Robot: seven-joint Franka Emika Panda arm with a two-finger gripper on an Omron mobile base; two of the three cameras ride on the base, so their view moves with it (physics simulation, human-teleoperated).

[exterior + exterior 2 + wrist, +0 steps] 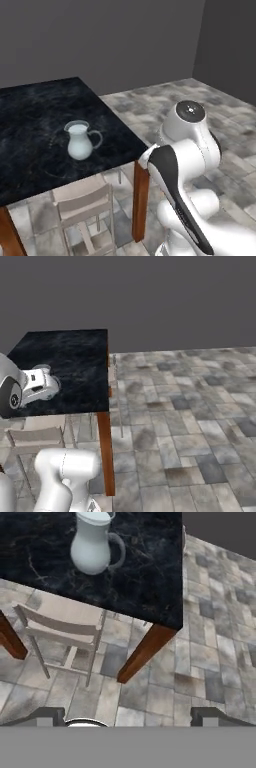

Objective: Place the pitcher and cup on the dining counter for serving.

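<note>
The pale bluish-white pitcher (pixel 80 140) stands upright on the dining counter (pixel 30 110), near its front edge, with the handle to the right. In the hand view the pitcher (pixel 92 544) sits at the top on the black marbled top (pixel 150 572). My gripper (pixel 132 718) hovers off the counter's near corner, above the floor and apart from the pitcher. Its two dark fingertips (pixel 50 716) stand wide apart, open, with nothing between them. The green cup is out of view.
A pale wooden chair (pixel 85 210) is tucked under the counter's front edge, also the chair (pixel 60 632) in the hand view. A reddish-brown leg (pixel 141 200) holds the near corner. Grey stone floor (pixel 190 421) stretches to the right, with dark walls behind.
</note>
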